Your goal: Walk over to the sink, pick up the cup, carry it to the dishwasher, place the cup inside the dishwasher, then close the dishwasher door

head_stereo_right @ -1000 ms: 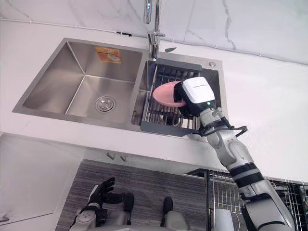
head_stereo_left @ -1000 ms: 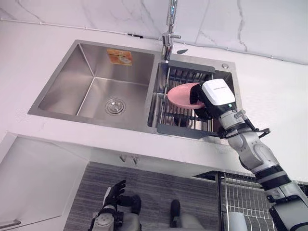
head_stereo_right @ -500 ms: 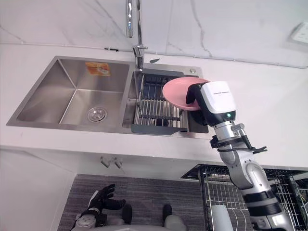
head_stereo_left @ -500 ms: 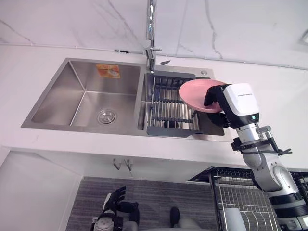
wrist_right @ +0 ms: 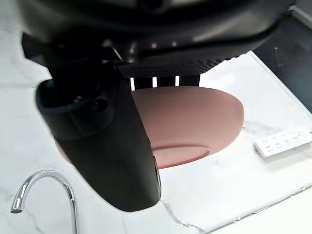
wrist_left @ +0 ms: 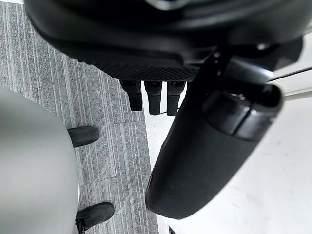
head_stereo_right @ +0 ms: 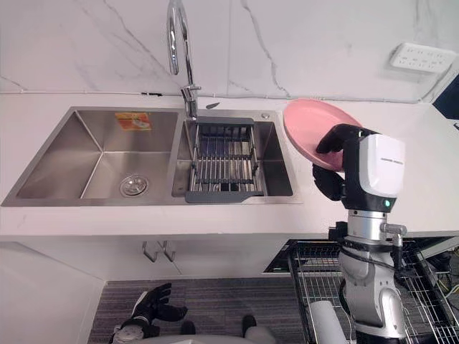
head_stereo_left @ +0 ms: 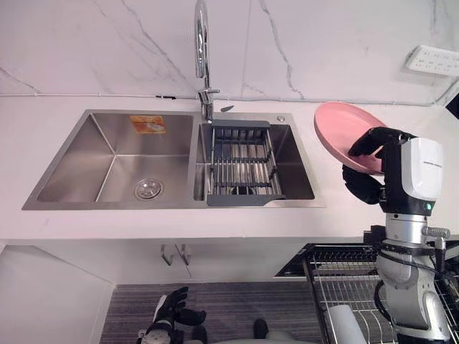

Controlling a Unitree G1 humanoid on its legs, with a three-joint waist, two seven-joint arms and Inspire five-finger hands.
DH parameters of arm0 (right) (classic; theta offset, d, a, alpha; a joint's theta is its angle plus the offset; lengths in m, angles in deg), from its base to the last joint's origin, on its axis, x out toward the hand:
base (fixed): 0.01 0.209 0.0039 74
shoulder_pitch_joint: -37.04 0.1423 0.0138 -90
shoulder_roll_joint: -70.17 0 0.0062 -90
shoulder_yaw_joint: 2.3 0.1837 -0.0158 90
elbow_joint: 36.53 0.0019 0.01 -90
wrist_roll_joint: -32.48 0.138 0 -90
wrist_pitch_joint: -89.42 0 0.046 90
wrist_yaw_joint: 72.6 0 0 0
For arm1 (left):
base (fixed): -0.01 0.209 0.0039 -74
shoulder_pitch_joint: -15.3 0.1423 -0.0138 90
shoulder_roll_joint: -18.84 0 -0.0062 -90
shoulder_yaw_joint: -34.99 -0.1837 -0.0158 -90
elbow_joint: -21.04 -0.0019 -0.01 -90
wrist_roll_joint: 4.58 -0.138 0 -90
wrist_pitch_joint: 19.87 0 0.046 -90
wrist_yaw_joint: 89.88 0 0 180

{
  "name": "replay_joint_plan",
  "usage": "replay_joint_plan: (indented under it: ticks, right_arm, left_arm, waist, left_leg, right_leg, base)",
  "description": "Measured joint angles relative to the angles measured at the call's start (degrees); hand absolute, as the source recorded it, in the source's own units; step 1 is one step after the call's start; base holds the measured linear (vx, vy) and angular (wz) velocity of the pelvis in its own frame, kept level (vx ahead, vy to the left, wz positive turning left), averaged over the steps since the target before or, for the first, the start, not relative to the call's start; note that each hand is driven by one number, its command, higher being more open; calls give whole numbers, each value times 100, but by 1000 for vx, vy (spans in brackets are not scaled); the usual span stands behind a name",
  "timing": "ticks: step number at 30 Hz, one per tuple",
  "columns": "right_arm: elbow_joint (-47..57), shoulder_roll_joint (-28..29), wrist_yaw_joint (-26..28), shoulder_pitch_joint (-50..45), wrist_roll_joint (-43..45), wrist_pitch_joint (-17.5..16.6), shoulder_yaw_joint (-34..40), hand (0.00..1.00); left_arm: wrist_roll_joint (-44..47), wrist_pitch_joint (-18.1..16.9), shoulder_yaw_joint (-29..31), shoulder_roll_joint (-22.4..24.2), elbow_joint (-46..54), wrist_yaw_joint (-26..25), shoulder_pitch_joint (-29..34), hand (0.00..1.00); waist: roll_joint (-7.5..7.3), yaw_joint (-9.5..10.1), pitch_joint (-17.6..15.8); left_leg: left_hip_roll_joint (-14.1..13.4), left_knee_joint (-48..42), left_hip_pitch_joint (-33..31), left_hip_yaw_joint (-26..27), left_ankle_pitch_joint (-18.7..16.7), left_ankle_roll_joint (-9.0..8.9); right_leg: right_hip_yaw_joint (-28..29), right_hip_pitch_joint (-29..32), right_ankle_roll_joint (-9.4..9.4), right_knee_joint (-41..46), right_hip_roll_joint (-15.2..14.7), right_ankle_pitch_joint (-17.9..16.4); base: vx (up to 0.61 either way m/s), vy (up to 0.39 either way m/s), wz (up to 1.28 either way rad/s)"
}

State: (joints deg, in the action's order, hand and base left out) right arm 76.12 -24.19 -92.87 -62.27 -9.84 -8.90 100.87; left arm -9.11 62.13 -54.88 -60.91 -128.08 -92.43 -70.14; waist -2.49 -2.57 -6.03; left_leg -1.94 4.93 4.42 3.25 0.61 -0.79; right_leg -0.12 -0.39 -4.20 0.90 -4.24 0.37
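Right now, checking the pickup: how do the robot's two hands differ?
The right hand is raised by the counter; the left hand hangs low near the floor. The right hand is curled round a pink plate; the left hand is relaxed and holds nothing. Both are dark.

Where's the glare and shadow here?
Left eye view: highlights streak the faucet, sink walls gleam. Right wrist view: right robot hand dark against the pink plate. Left wrist view: left robot hand equally dark.
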Motion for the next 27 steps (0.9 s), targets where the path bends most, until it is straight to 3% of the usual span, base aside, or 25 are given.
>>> replay_joint_plan:
  ticks: [8,11,13,15,17,20,21,23,27]
  right_arm:
    - [-32,211,-17,-44,7,6,12,30]
    - [-259,420,-15,-34,2,55,-2,30]
    - [-811,513,-7,-1,-1,302,-49,30]
    - [-1002,537,12,-17,-6,490,-50,30]
    - [-1047,625,22,-73,-8,662,-7,30]
    - [-1045,712,23,-262,-38,612,-9,30]
    - [-1045,720,27,-300,-61,582,-14,30]
    - [-1123,731,33,-394,-61,577,-9,30]
    - [-1258,731,34,-623,-55,579,54,30]
  left_arm:
    - [2,-1,-59,12,9,-13,-19,90]
    - [4,-4,-57,14,30,-24,-32,90]
    - [8,-28,-50,14,64,-80,-66,90]
    - [13,-32,-29,27,39,-135,-148,90]
    - [28,-17,11,31,-21,-136,-190,90]
    - [63,16,6,23,-16,-137,-198,90]
    - [63,17,6,21,2,-138,-198,90]
    - [49,25,-27,53,-10,-128,-164,90]
    - [52,19,-59,67,-8,-131,-132,90]
  waist:
    - [11,-78,65]
    - [3,-49,57]
    - [8,17,-52]
    - [42,-2,-189]
    - [54,-55,-285]
    - [26,-65,-271]
    - [-4,-46,-254]
    - [133,-10,-200]
    - [193,-14,-154]
  left_leg:
    - [-42,-793,-374,389,-466,-2]
    - [-38,-1064,-488,866,-667,31]
    - [-16,-1643,-596,1156,-1086,147]
    - [-122,-1937,-737,1257,-1168,248]
    - [-152,-1912,-681,1511,-1207,312]
    - [-168,-1921,-674,1561,-1212,300]
    - [-152,-1927,-672,1590,-1218,276]
    - [-279,-1791,-619,1589,-1095,99]
    - [-322,-1435,-448,1626,-899,-12]
  right_leg:
    - [573,398,22,180,113,32]
    - [1171,723,-68,280,197,128]
    - [1808,1014,-201,408,311,368]
    - [1649,1167,-104,471,326,569]
    - [643,1411,153,1549,206,-138]
    - [97,1107,151,2006,2,-869]
    - [71,1001,151,1799,-20,-924]
    - [82,808,197,1272,159,-674]
    - [144,643,283,892,322,-452]
  base:
    - [6,-4,-36]
    - [-15,50,-109]
    - [-45,133,-194]
    - [-115,95,-121]
    - [-120,59,-66]
    - [-38,-32,-13]
    - [-53,-115,-17]
    - [-30,-148,-16]
    - [24,-77,-14]
